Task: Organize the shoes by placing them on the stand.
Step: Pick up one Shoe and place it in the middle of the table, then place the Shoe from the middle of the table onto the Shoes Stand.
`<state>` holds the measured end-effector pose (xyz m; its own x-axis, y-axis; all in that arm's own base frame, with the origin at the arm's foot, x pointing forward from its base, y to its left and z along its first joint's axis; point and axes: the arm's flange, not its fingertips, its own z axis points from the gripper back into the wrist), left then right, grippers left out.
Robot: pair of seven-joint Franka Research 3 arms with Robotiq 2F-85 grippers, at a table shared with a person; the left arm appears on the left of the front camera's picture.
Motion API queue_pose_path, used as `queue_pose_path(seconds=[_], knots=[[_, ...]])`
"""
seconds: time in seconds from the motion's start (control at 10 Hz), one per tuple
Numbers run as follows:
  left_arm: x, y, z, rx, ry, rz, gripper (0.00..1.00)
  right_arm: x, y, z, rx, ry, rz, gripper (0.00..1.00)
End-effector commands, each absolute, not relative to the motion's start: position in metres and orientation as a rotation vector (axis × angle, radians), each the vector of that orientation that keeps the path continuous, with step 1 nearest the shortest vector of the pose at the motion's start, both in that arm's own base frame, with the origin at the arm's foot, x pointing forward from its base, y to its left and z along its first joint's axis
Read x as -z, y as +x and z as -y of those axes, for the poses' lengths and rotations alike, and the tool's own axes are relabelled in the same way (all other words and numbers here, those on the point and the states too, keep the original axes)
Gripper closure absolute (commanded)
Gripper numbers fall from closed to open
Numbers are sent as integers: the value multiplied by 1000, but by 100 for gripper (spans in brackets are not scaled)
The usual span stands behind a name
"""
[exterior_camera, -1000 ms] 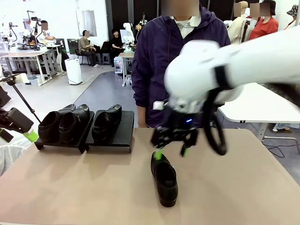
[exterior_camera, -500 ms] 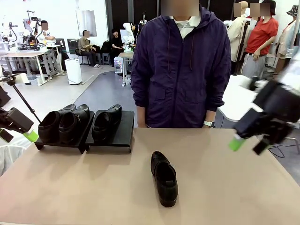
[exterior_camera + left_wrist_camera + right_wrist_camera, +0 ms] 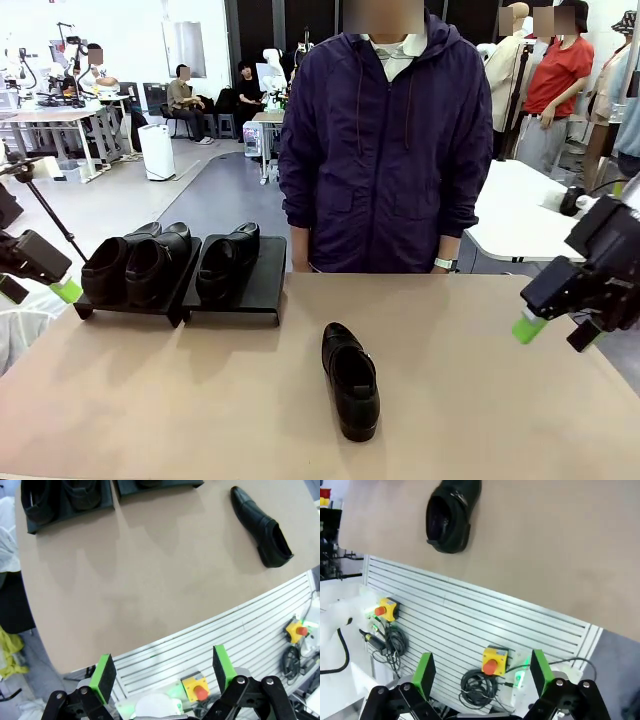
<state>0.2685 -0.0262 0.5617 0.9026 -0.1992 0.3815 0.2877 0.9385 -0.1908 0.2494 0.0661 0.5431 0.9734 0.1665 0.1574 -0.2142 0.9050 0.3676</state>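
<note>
Three black shoes point(image 3: 160, 262) sit on the low black stand point(image 3: 262, 278) at the table's far left; the right end of the stand is bare. A fourth shoe point(image 3: 351, 380) lies alone mid-table, toe away from me, also seen as the shoe point(image 3: 262, 527) in the left wrist view and the shoe point(image 3: 452, 515) in the right wrist view. My right gripper point(image 3: 558, 330) hangs open and empty off the table's right edge. My left gripper point(image 3: 55, 282) hovers by the table's left edge, beside the stand. Both wrist views show open, empty grippers point(image 3: 162, 672) point(image 3: 482, 672).
A person in a purple jacket point(image 3: 385, 140) stands at the far edge behind the lone shoe, arms down. A white table point(image 3: 530, 225) stands beyond the right side. The slatted base with emergency-stop buttons point(image 3: 492, 662) lies below the near edge.
My right arm has swung away from above the lone shoe to the table's right edge, empty. The shoe stayed where it lay. The left arm is still.
</note>
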Motion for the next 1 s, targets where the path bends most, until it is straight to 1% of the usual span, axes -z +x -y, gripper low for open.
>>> queue_pose_path(seconds=[0.0, 0.9], knots=[[-561, 269, 24, 274, -266, 364, 0, -559, 237, -58, -200, 451, 172, 0], [-561, 269, 24, 274, -266, 364, 0, -559, 237, -58, -200, 451, 172, 0]])
